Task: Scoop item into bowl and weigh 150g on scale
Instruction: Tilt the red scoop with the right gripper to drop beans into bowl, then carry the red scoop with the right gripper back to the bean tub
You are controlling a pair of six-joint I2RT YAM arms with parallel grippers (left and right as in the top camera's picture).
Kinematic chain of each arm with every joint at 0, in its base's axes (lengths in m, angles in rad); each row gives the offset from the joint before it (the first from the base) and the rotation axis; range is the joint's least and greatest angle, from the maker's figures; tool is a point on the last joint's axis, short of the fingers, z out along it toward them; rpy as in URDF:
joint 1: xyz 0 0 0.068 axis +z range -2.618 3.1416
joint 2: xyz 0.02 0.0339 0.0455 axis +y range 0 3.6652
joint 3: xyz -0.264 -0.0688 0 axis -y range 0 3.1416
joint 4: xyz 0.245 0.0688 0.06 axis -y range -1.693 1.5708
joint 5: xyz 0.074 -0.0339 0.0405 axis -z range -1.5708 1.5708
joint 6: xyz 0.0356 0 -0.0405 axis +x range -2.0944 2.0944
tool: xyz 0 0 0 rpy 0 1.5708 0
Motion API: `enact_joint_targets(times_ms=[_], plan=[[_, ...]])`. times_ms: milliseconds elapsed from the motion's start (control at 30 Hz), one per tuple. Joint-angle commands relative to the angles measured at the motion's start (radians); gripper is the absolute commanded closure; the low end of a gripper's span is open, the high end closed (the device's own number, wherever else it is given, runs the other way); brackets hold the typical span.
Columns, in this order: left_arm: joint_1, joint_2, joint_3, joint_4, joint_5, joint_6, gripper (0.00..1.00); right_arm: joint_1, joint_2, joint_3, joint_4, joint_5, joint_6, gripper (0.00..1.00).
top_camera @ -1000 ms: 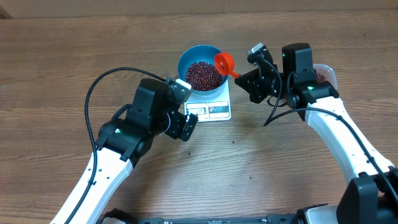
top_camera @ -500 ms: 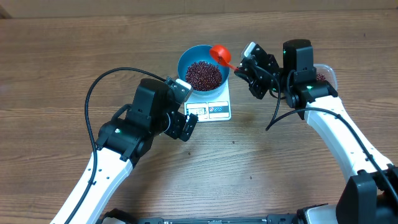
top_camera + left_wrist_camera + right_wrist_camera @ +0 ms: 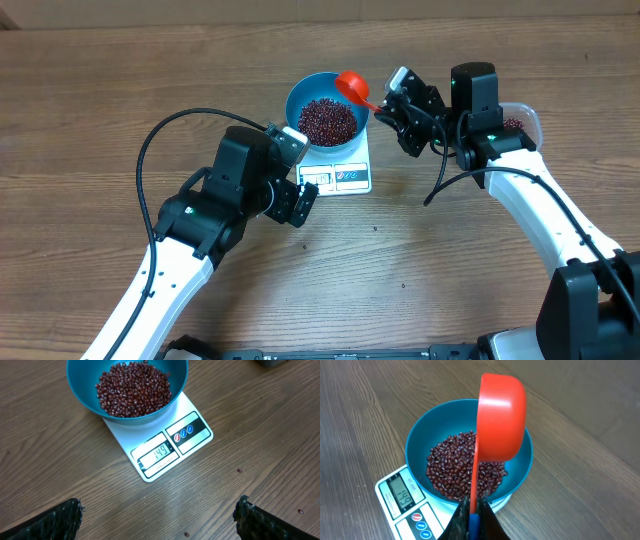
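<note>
**Weighing in progress:** A round, deep blue plastic bowl (image 3: 300, 93) sits on a small flat white rectangular kitchen scale (image 3: 362, 158) at upper centre of the overhead frame, on a brown wood-grain counter (image 3: 100, 120). The bowl covers the upper part of the scale, leaving the panel and buttons showing along its lower edge. A loose heap of small dark red-brown beans (image 3: 328, 120) fills the bottom of the bowl. In the left wrist view the display (image 3: 157, 455) reads 149.

The right arm's tool (image 3: 471, 519), just right of the bowl in the overhead frame, is clamped tight on the handle of a red plastic scoop (image 3: 500, 415). The scoop's cup hangs over the upper right rim of the bowl, tipped on edge. Its rounded back faces the right wrist camera and its hollow is hidden from that view. Whether any beans are in it cannot be told.

The left arm's tool (image 3: 159, 522) hovers above the counter at lower left of the scale. Its two black fingers (image 3: 57, 522) are spread wide at the bottom corners of the left wrist frame, holding nothing and touching nothing.

A clear rounded plastic container (image 3: 530, 115) shows at the right of the overhead frame, mostly hidden behind the right arm, with more beans inside. A few stray beans (image 3: 239, 470) lie on the counter near the scale
</note>
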Motion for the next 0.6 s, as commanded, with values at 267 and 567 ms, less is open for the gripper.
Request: enact_joint_targets(times_ms=[267, 567], plan=[[0.002, 0.005, 0.000, 0.003, 0.007, -0.010, 0.00, -0.009, -0.019, 0.033, 0.005, -0.020, 0.149, 0.96], [0.002, 0.005, 0.000, 0.003, 0.007, -0.010, 0.00, -0.189, -0.185, 0.033, -0.123, -0.021, 0.509, 0.96]])
